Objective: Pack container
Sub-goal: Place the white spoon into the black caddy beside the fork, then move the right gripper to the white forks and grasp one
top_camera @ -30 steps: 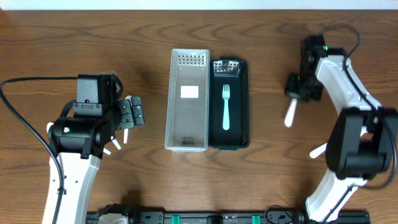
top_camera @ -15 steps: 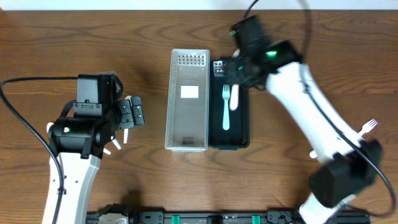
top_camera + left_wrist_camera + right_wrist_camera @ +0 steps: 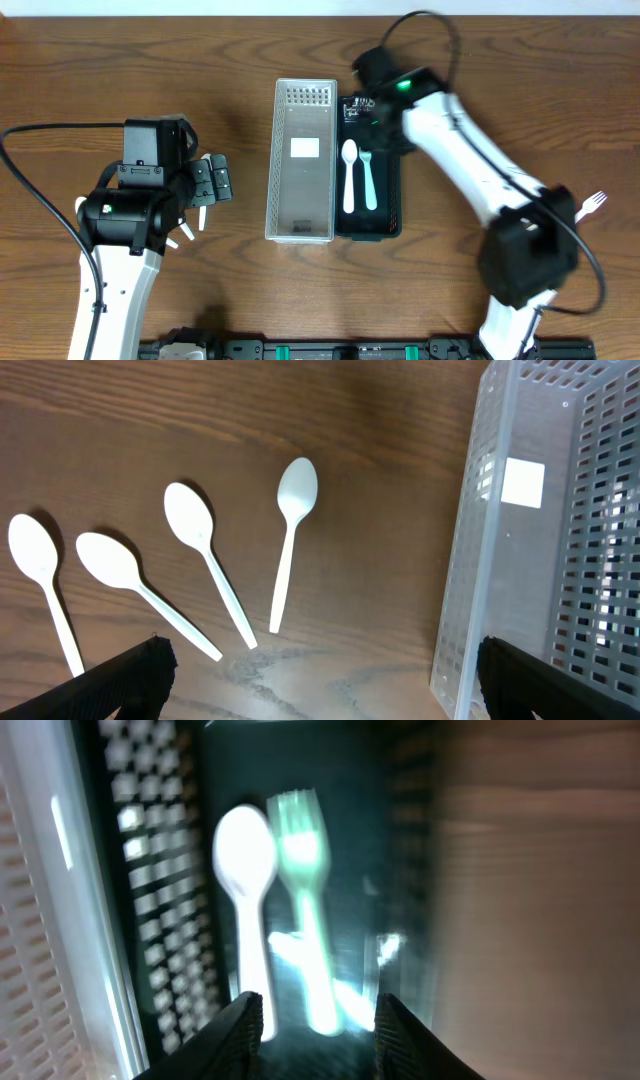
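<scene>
Evidently light and slick, spoons [image 3: 287, 550] at 9 o'clock want mid-handle pinches; right gripper [image 3: 316, 1012] hangs spread over tray [image 3: 385, 215].

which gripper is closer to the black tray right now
Right. The right gripper hangs directly over the black tray, near its far end. The left gripper is off to the tray's left, beyond the clear basket, above the loose spoons.
</scene>
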Available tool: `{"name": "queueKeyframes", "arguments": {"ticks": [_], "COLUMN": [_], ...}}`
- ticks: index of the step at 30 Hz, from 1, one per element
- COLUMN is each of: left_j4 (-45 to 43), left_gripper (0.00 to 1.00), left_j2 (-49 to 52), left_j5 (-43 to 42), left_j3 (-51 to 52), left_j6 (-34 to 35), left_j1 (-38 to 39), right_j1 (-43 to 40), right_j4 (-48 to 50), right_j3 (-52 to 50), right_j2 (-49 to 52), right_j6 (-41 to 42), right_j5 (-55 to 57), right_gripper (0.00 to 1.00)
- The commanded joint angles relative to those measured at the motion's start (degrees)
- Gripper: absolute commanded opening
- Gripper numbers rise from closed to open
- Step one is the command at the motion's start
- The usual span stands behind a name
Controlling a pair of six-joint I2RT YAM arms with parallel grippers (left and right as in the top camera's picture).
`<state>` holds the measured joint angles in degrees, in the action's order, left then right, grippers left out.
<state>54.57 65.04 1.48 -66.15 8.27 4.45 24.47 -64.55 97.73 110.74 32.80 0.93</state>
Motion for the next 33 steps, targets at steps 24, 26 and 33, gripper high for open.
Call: {"name": "queueKeyframes", "arguments": {"ticks": [24, 26, 33], "left_j4": [-0.20, -0.20, -0.20], "left_gripper": [0.98, 0.98, 0.98], "left_j2": [-0.20, -0.20, -0.20], "left_j5": [0.04, 0.04, 0.04], "left_j3": [-1.22, -1.22, -1.22], "left_j6": [-0.79, -0.76, -0.76], "left_j1": [-0.15, -0.15, -0.15], "right_j1": [-45.07, -46.77, -50.38], "right_j4": [5.29, 8.50, 19.12], "right_j3": [-27.34, -30.67, -38.32], "right_j2": [-13.11, -13.11, -13.11], "right_j6": [0.00, -1.90, -6.82], "right_j5": [5.73, 4.44, 0.07], "right_gripper": [0.91, 0.91, 0.92]}}
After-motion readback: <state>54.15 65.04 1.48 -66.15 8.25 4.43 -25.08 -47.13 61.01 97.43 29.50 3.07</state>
